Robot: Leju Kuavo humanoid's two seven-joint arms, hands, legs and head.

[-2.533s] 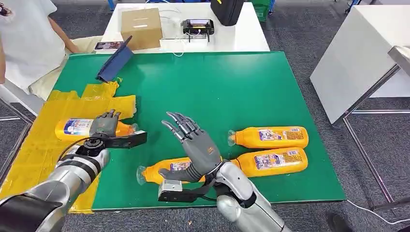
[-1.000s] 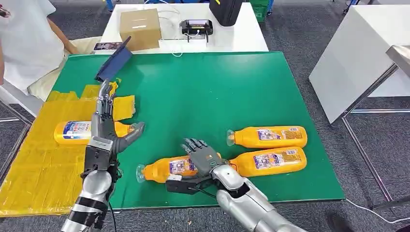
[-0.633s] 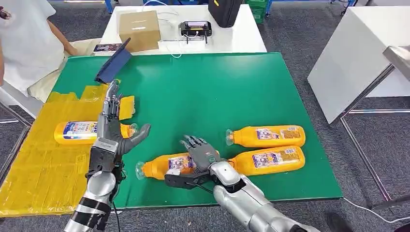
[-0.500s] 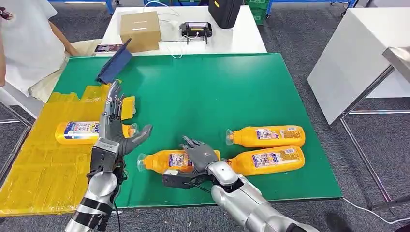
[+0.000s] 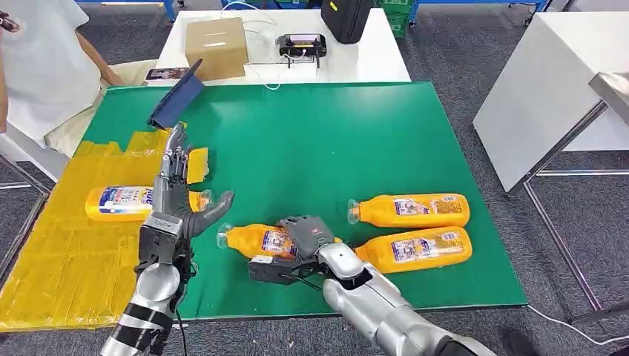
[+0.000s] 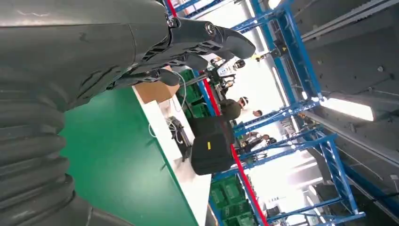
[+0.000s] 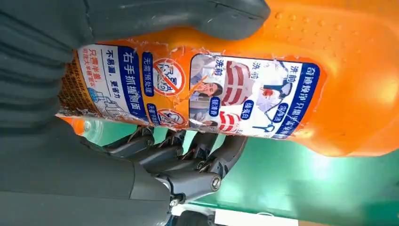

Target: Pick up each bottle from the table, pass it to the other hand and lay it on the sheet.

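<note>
From the head view, the right hand (image 5: 308,233) wraps around an orange bottle (image 5: 256,240) lying on the green table (image 5: 334,148), with two more bottles (image 5: 410,210) just beyond it on its outer side. Across from that hand, the left hand (image 5: 173,200) stands upright with fingers spread and nothing in it, and behind it a fourth bottle (image 5: 119,202) lies on the yellow sheet (image 5: 59,252). At the left wrist, its dark fingers (image 6: 207,37) stretch out over the green top. At the right wrist, thumb and fingers (image 7: 197,155) clamp the labelled bottle (image 7: 282,94).
</note>
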